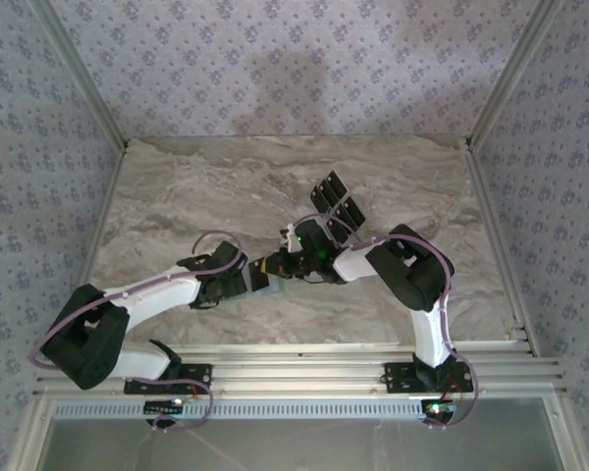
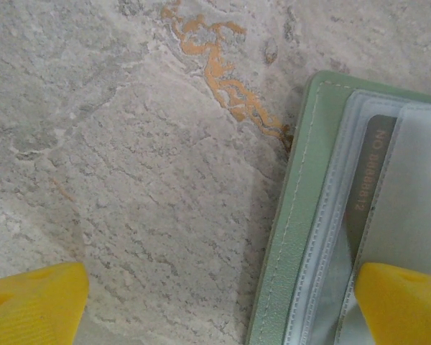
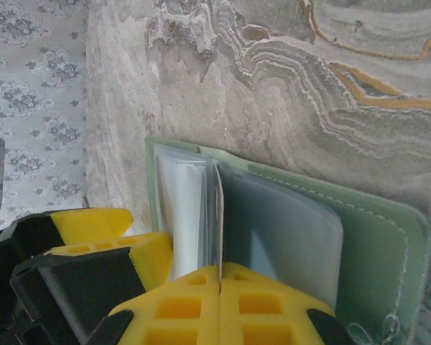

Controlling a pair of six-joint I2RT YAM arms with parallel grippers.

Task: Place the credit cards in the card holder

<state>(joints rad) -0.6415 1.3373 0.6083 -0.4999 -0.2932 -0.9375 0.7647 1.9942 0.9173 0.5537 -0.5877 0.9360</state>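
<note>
Fingertips of the right gripper (image 3: 219, 277) are pressing together on the thin edge of a dark card (image 3: 218, 208), standing it upright, likely to slide it into a pocket of the card holder (image 3: 373, 237). The left gripper (image 2: 215, 302) is hovering with its yellow fingers (image 2: 36, 298) spread wide, one over the bare table (image 2: 129, 180) and the other over the sleeves, probably waiting to steady the holder. The card holder is lying open and flat on the table between both grippers, and one greyish card (image 2: 370, 180) is already sitting inside a sleeve.
</note>
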